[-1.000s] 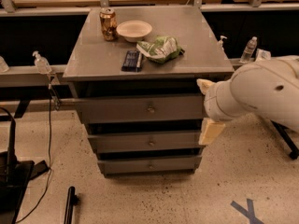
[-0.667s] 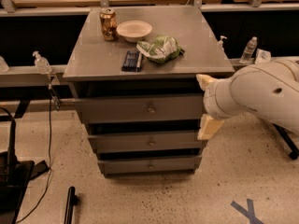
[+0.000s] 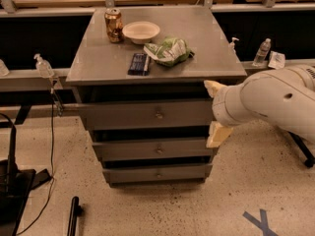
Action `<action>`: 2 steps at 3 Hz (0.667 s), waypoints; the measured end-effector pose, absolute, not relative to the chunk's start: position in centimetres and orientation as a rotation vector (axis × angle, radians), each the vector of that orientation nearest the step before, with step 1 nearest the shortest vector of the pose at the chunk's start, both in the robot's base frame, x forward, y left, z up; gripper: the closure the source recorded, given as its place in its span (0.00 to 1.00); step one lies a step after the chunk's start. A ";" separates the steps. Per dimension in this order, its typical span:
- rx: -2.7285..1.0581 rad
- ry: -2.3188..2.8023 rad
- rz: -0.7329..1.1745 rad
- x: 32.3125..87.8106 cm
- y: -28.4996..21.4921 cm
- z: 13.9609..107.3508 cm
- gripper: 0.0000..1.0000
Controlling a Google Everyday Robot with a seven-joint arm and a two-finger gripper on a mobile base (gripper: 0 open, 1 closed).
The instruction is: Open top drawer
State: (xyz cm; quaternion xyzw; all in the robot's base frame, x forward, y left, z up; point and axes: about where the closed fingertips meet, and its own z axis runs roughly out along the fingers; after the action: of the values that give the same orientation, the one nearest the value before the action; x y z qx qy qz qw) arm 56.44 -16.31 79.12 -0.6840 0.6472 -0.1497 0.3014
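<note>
— How does the top drawer look?
— It is the widest and tallest grey face on the cabinet, flat, with one small brass knob at its middle. It sits just under the tabletop, above two narrower drawers, with a dark gap along its upper edge (I cannot tell whether it is pulled out at all).
— Anything different from a moment ago?
— Hardly. The drawer face sits where it did, and the white arm has barely shifted. The can, bowl, green bag and dark flat packet on top lie as before.
— And the arm?
— It reaches in from the right, wrist level with the drawer's right end. The gripper is spread wide, one of its cream fingers above the face's corner and the other below it, grasping nothing.
</note>
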 end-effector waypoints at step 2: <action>-1.886 1.640 -0.422 59.4 -15.9 74.2 0.00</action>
State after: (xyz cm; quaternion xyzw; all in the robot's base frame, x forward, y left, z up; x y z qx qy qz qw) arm 59.43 -15.88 74.25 -0.7102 0.6174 -0.1590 0.2987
